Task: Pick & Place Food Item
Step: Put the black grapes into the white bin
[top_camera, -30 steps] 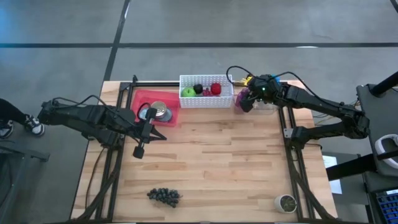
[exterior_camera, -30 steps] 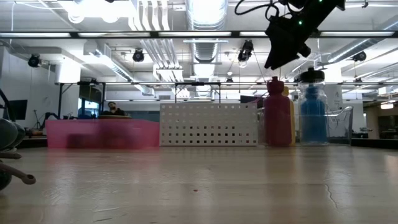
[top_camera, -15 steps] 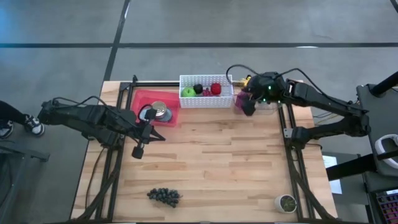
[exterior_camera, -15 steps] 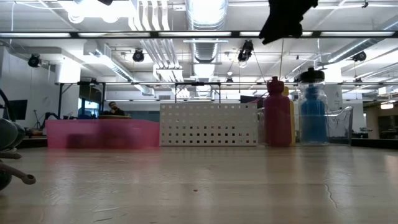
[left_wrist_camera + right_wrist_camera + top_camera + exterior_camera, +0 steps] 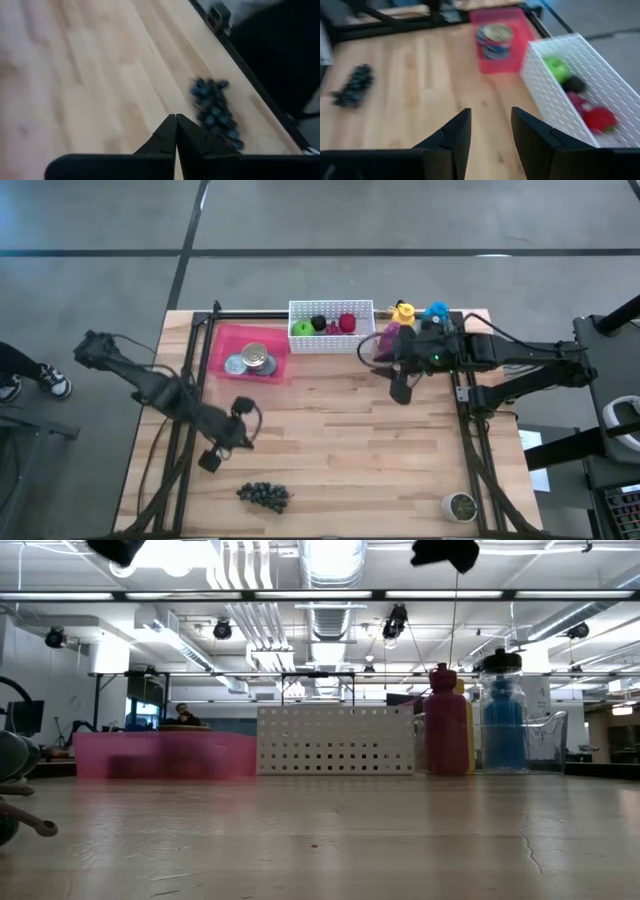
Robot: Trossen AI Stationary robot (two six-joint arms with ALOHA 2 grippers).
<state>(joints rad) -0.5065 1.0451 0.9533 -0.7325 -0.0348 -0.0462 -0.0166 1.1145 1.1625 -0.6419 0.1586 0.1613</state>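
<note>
Dark grape bunch (image 5: pixel 264 495) near left gripper (image 5: pixel 210 461) — apart, untouched.

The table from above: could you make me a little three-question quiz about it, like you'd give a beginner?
1. True or false: the bunch of dark grapes lies inside the white basket.
2. Which fingers are pressed shut?
A. the left gripper
B. the right gripper
3. Fill in: the cans sit in the ____ tray.

Key
1. False: the grapes lie on the bare wood near the table's front edge, far from the basket.
2. A: the left wrist view shows its fingers together; the right fingers stand apart.
3. pink
</note>
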